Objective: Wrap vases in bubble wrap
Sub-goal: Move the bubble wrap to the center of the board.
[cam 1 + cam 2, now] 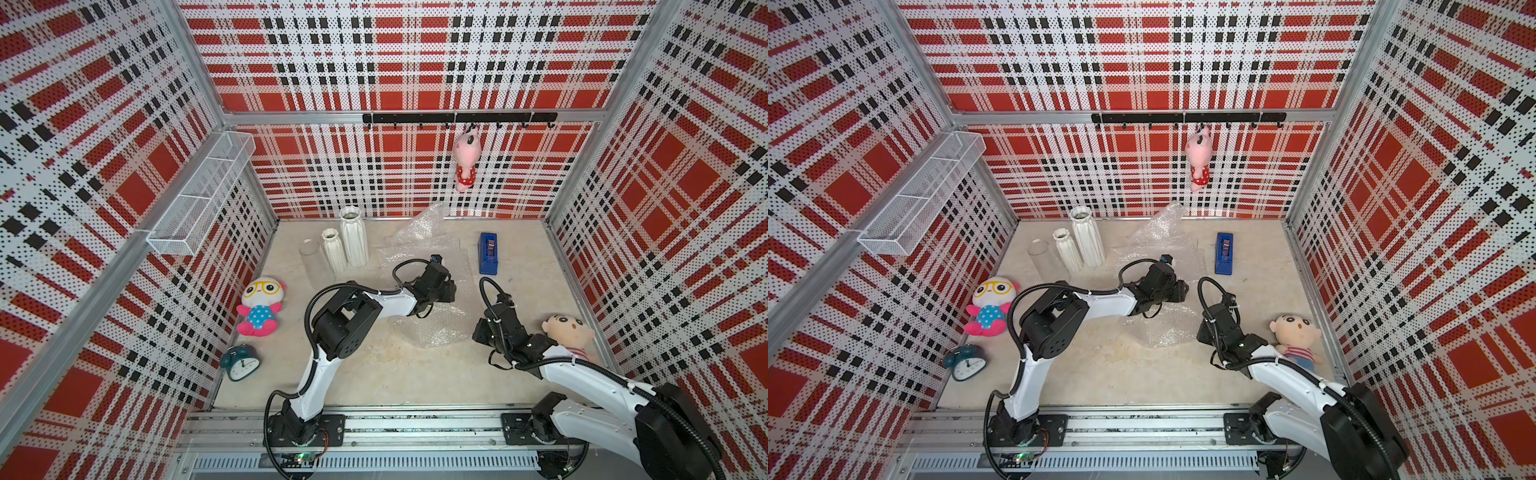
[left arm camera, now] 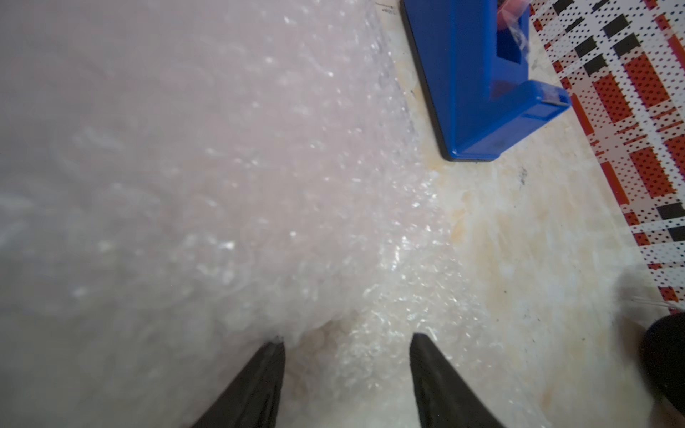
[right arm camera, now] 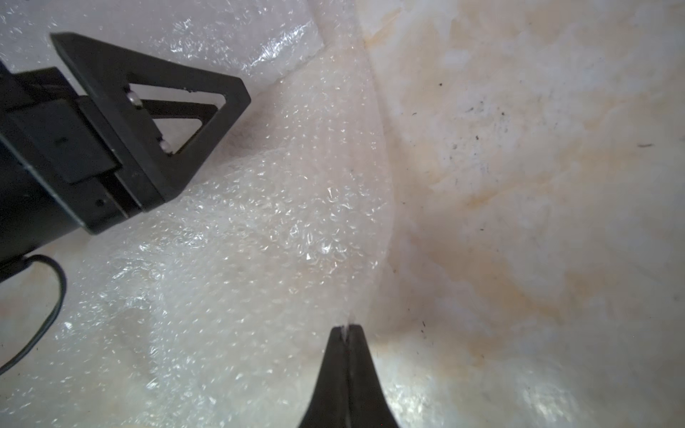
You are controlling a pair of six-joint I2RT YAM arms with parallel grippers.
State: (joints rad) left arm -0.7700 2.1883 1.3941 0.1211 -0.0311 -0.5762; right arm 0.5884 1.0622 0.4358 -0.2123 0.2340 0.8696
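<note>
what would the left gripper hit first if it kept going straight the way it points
Probably the clear crinkly bubble wrap sheet, which lies directly ahead of the left gripper between its open fingers. The blue plastic tape dispenser sits farther on and off to one side, though depth is unclear.

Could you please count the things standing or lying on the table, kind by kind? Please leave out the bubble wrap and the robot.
Vases: 3 (clear glass vase, short white vase, tall white vase)
Plush toys: 2 (glasses doll, boy doll)
Alarm clock: 1
Tape dispenser: 1
Total: 7
</note>
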